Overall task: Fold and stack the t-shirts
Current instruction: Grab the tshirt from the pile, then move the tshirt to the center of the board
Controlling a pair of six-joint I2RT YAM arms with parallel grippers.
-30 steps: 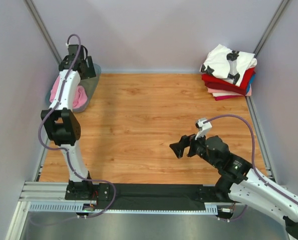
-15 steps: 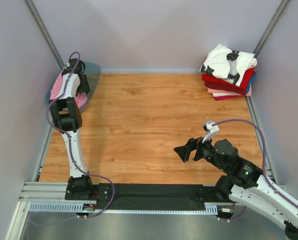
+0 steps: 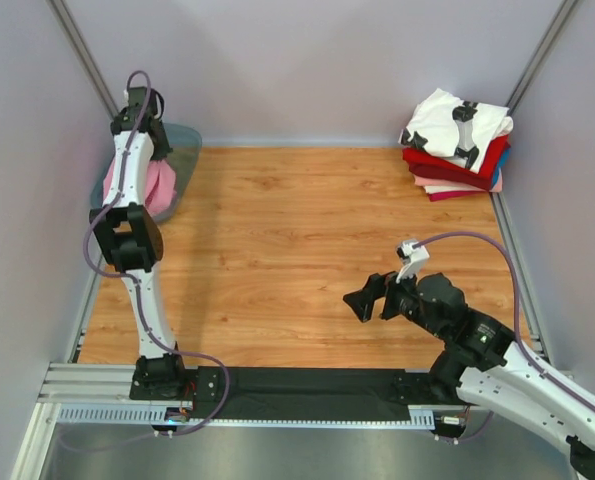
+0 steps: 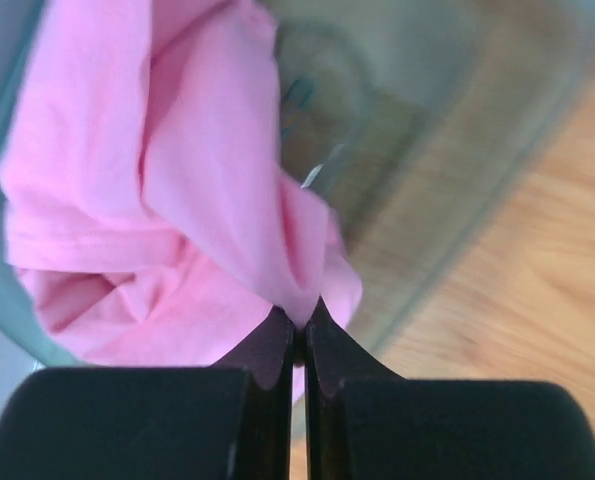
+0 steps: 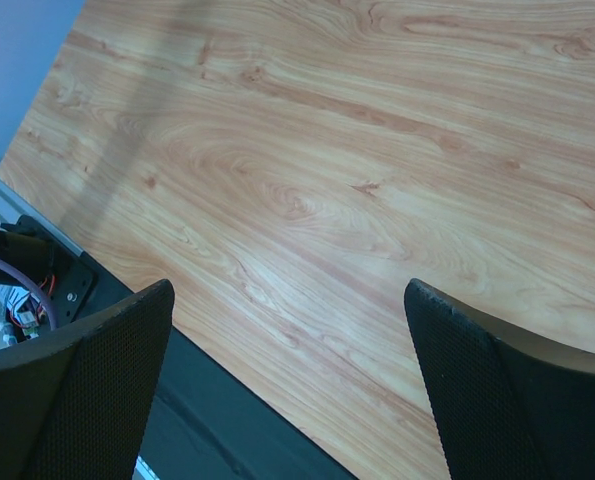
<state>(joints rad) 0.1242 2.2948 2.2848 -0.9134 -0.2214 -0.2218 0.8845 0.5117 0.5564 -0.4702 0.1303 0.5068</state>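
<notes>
One pink t-shirt lay crumpled in a clear teal tray at the far left corner of the wooden surface. The left fingers were pinched together on a peak of its cloth, a small ridge drawn up between the two tips. The right fingers were spread wide and held nothing, hanging over bare wood near the front right. A stack of folded shirts sat well apart at the far right corner, with a white printed one on top.

The shirt looked light, soft and limp, so it would probably sag and trail from a single pinch rather than keep any shape. The grip covered only a thin fold, which could slip free or lift one layer while the rest dragged against the tray wall. A hold at a shoulder seam or the collar would likely be surer for spreading it flat. From these views I could not tell which part of the shirt was pinched. The thin, smooth tray might shift or tip if the cloth caught on its rim.
</notes>
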